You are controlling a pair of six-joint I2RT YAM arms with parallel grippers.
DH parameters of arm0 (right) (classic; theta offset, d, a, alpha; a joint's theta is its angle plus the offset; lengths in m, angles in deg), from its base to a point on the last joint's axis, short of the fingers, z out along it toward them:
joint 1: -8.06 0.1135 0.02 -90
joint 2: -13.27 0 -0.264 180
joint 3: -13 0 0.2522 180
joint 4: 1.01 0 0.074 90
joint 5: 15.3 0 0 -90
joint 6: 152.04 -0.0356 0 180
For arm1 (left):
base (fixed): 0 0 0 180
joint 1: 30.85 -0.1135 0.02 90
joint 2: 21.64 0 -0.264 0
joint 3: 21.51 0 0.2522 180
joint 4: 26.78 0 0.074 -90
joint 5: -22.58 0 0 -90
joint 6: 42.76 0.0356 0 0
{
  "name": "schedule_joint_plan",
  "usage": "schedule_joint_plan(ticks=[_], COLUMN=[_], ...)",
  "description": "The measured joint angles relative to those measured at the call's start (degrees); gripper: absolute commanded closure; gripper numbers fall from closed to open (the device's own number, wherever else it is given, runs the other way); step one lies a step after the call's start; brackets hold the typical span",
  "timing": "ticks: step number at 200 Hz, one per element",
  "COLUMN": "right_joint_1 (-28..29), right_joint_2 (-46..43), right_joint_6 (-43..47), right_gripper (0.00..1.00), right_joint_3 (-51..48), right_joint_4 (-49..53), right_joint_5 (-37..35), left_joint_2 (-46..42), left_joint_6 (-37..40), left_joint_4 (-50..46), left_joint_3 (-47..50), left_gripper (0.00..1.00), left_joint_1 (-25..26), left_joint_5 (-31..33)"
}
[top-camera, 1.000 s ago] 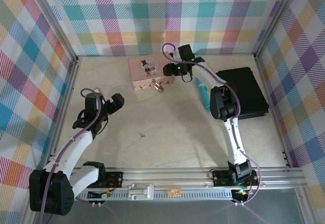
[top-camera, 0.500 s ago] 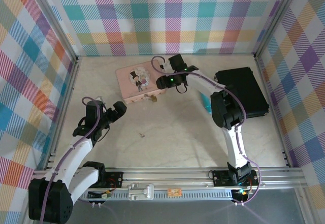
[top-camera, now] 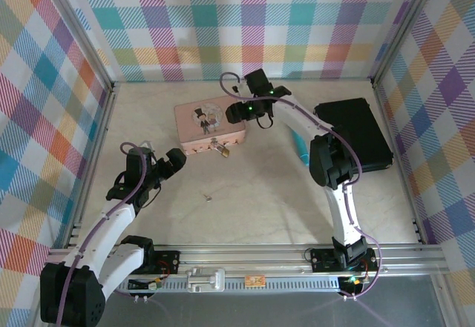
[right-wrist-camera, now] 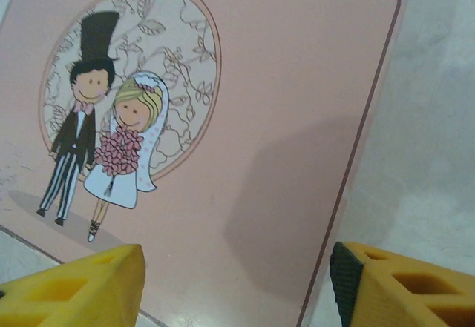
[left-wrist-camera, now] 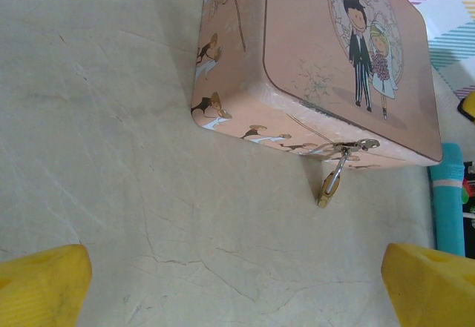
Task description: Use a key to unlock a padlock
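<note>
Brass padlock [top-camera: 223, 150] hangs by its shackle from the hasp on the near wall of the pink tin [top-camera: 206, 122], body resting on the counter [top-camera: 260, 186]. On the left wrist camera the padlock [left-wrist-camera: 327, 188] is tilted and points toward the arm.

Key [top-camera: 209, 198] lies flat on the bare counter, well apart from the padlock, on the side nearer the arm bases. Neither pincer touches it.

Step (judged): set-up only. Key not yet picked up, lock not yet steadied.

Left pincer [top-camera: 165, 162]: arm reaches forward and low, forearm angled toward the tin. Jaws spread wide and empty; the yellow pads [left-wrist-camera: 38, 286] sit at both lower corners of its view.

Right pincer [top-camera: 240, 112]: arm stretched far out and bent left, wrist above the tin's right end. Jaws parted and empty, with the lid [right-wrist-camera: 260, 119] between them.

Next (judged): a low, fine pinch on the thin key by the left pincer, which is nearest it. The right should brace the tin or padlock.
</note>
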State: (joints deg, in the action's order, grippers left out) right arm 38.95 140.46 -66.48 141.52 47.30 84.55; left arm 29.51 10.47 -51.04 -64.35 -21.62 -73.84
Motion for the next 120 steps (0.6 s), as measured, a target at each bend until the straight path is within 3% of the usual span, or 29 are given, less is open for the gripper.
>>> schedule_joint_plan(ticks=[20, 52, 87, 120], right_joint_1=[0.3, 3.0, 12.1, 21.2], right_joint_2=[-1.3, -10.7, -21.8, -23.4], right_joint_6=[0.7, 0.7, -1.0, -5.4], right_gripper=[0.30, 0.28, 0.28, 0.31], right_joint_3=[-2.1, -15.7, -28.5, -33.8], right_joint_4=[-0.6, -0.8, -1.4, -2.7], right_joint_5=[-1.0, -2.5, -3.0, -2.8], left_joint_2=[-0.7, -1.4, -1.1, 1.5], left_joint_6=[-0.1, -1.5, -4.5, -6.1], left_joint_4=[-0.7, -2.0, -1.2, -0.6], left_joint_3=[0.0, 0.1, 2.2, 2.6], left_gripper=[0.00, 0.00, 0.01, 0.00], left_joint_1=[0.1, 0.1, 0.1, 0.1], left_joint_5=[0.1, 2.2, 4.9, 7.3])
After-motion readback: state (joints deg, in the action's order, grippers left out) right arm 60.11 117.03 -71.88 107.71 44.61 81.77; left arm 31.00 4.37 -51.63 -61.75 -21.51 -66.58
